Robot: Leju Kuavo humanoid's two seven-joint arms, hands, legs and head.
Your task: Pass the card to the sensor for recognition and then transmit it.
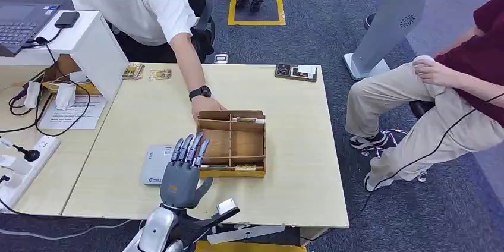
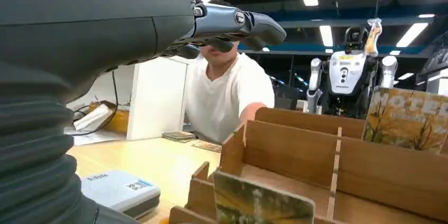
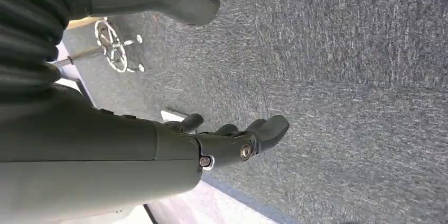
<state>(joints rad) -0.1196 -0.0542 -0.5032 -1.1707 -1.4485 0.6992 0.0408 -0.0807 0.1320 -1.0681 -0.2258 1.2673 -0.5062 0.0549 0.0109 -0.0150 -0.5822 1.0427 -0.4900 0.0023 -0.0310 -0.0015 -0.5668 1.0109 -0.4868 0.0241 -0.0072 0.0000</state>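
Your left hand (image 1: 181,172) hovers empty beside the wooden box (image 1: 232,143).
Its fingers (image 1: 189,148) are straight and apart, touching nothing; your right hand (image 3: 227,142) hangs over carpet, fingers loosely curled, empty.

Legible text: "NOTE…" on the card in the box's back slot; sensor (image 1: 156,164) label too blurred.

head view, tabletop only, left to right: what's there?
power strip → paper sheet → grey card reader → left hand → wooden divider box → small dark device at the far edge
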